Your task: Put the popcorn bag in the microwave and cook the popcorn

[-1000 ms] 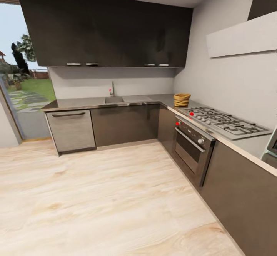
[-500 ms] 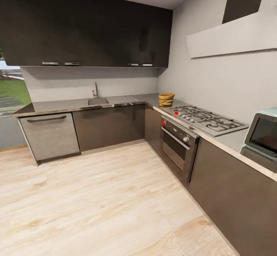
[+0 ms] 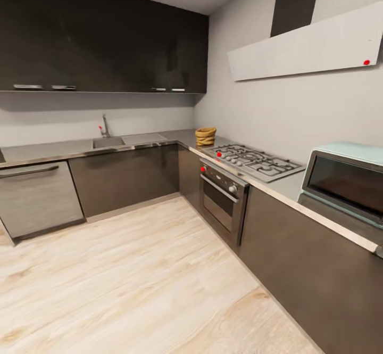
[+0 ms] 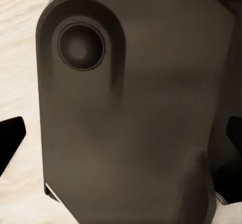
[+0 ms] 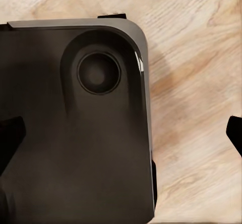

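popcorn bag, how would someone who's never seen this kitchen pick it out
Follow the steel countertop along the right-hand wall, past the mint microwave and the gas hob, towards the corner. The popcorn bag stands just beyond the hob: a small tan sack with a rolled rim, the one soft brown thing among grey metal.

A pale wood-plank floor [image 3: 133,269] is bordered on two sides by dark base cabinets [image 3: 127,175]. A built-in oven [image 3: 222,202] is set below the gas hob [image 3: 250,161]; dark wall cabinets [image 3: 101,34] are hung above the sink [image 3: 108,142]
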Controlling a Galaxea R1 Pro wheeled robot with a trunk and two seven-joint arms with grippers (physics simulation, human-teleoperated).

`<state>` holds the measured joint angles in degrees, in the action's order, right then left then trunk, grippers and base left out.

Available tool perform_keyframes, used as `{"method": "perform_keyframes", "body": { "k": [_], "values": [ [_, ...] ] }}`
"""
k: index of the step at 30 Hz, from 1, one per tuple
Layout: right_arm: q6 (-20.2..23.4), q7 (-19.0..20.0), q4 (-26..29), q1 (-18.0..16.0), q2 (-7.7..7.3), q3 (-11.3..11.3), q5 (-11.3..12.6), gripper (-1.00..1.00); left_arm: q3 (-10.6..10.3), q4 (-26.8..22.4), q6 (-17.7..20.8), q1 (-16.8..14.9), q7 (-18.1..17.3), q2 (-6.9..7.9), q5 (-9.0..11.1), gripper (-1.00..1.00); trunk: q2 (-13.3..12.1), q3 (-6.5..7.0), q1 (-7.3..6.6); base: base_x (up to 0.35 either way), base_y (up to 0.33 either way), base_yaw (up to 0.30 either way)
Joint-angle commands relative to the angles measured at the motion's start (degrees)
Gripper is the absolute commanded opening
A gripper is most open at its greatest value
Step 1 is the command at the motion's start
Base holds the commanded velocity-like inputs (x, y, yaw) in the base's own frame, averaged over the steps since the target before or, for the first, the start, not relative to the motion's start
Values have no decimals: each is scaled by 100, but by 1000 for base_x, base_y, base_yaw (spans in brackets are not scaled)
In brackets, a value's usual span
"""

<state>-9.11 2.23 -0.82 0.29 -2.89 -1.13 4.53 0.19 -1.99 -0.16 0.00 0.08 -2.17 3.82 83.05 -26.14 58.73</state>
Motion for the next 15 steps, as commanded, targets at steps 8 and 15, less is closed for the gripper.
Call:
{"method": "perform_keyframes", "body": {
  "k": [8, 15],
  "values": [
    [-30, 23, -9, -3, -1, -2, 41, 100, -1, -5, -2, 0, 1, -1, 40, 100, 2, -4, 0, 0, 0, -288],
    [-9, 25, -8, -3, -5, 14, -28, 100, -1, -4, -5, 0, 1, 2, 40, 100, 2, -4, 0, 15, 6, -50]
  ]
}}
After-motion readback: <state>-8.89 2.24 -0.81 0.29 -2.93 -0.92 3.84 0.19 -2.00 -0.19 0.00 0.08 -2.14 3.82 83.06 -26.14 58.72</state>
